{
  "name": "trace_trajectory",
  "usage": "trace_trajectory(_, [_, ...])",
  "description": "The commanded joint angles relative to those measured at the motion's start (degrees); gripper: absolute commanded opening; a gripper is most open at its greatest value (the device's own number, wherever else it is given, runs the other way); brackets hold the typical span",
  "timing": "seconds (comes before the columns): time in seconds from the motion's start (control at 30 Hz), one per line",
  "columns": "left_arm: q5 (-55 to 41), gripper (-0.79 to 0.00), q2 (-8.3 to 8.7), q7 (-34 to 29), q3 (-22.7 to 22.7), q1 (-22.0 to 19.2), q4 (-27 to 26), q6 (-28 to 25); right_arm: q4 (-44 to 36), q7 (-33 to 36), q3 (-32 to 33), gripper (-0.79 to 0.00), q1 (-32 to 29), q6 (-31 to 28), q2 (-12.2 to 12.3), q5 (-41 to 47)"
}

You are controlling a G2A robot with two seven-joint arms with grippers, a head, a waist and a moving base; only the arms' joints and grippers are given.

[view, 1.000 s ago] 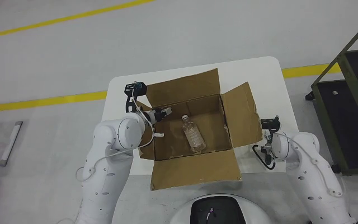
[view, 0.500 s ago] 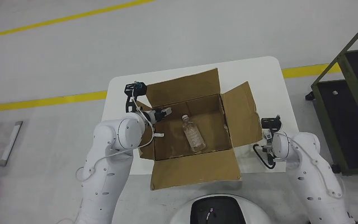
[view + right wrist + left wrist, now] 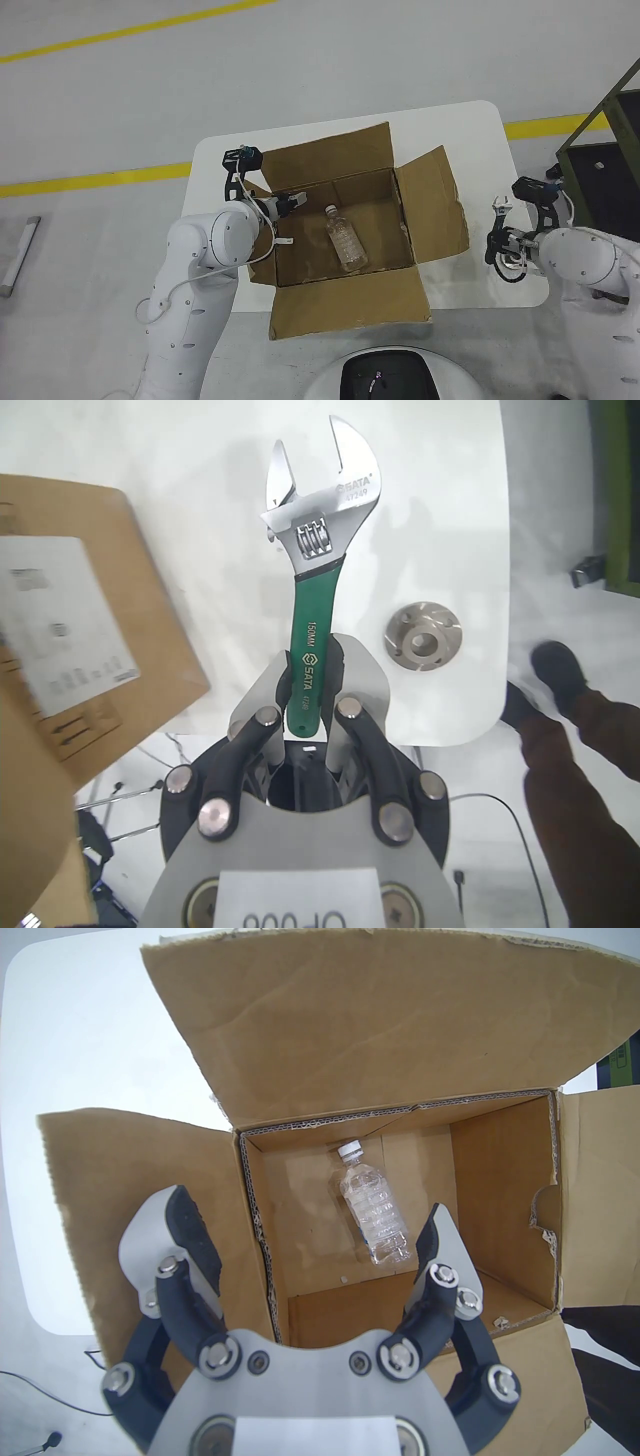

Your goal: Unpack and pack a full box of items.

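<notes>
The box (image 3: 350, 300) sits mid-bench (image 3: 450, 125) with its flaps folded open, and a clear bottle (image 3: 346, 244) lies flat on its floor. Your left pincer (image 3: 310, 1223) hangs over the box's left wall, jaws apart and empty. Your right pincer (image 3: 310, 660) is clamped on the green handle of a wrench (image 3: 320, 530) by the bench's right edge, with a metal flange (image 3: 423, 642) lying near that edge's front corner.
</notes>
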Motion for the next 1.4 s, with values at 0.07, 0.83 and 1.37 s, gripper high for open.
trace_trajectory(0.07, [0.0,0.0,0.0,0.0,0.0,0.0,0.0,0.0,-2.4,-2.9,5.1,-0.785,-0.9,-2.2,0.0,13.9])
trace_trajectory(0.83, [0.0,0.0,0.0,0.0,0.0,0.0,0.0,0.0,-9.3,-4.3,-4.6,-0.785,1.3,-7.5,2.1,32.6])
trace_trajectory(1.37, [-0.8,0.0,0.64,5.5,-5.6,4.8,-6.7,-0.4,-16.4,-4.0,-1.6,-0.785,0.9,-3.6,4.0,34.6])
